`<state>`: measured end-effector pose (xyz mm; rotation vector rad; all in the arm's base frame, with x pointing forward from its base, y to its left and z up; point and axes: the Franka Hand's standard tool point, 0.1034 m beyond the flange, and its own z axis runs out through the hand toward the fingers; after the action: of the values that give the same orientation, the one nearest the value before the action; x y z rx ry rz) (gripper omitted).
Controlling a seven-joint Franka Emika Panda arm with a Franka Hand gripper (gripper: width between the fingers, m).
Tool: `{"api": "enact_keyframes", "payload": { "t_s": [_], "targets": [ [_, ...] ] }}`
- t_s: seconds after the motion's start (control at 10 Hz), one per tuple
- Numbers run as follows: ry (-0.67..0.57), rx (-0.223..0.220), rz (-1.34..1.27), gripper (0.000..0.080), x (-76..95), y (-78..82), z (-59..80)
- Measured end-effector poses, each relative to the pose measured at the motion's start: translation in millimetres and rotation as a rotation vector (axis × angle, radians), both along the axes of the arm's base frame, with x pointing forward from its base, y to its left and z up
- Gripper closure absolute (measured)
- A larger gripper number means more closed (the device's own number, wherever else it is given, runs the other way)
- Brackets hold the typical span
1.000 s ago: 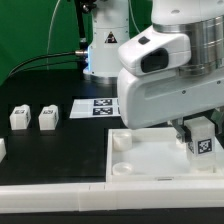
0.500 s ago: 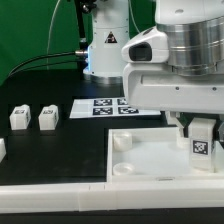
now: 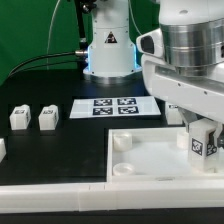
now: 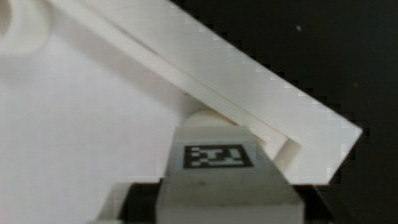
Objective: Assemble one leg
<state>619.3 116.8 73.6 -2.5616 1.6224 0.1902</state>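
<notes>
My gripper (image 3: 203, 128) is shut on a leg (image 3: 203, 142), a chunky white block with a square tag on its face. It holds the leg upright over the far right part of the large white tray-like panel (image 3: 150, 160). In the wrist view the leg (image 4: 217, 160) stands next to the panel's raised rim (image 4: 231, 80), near its corner. Two more legs (image 3: 19, 117) (image 3: 47, 118) stand on the black table at the exterior view's left.
The marker board (image 3: 115, 107) lies behind the panel. The robot base (image 3: 108, 45) stands at the back. A white part (image 3: 2, 150) shows at the left edge. A white strip (image 3: 50, 198) runs along the table's front.
The arm has swung around, turning the leg upright nearly in place, uncovering the marker board and the panel's back rim. The leg stays in the gripper.
</notes>
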Motion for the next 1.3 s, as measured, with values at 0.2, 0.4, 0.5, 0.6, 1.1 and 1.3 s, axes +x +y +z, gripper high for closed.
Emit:
{"api": "enact_keyframes", "payload": {
  "t_s": [0.2,0.4,0.5,0.6,1.1,1.3],
  "targets": [
    [0.022,0.010,-0.145,0.0506,0.5,0.9,0.0],
    [0.020,0.011,-0.135,0.0506,0.3,1.7,-0.1],
    [0.019,0.011,-0.129,0.0334,0.2,2.1,-0.1],
    [0.013,0.014,-0.090,0.0334,0.2,2.3,-0.1],
    [-0.051,0.019,0.348,0.0150,-1.1,2.4,-1.7],
    [-0.091,0.019,0.609,0.0151,-0.6,1.3,-2.1]
  ]
}}
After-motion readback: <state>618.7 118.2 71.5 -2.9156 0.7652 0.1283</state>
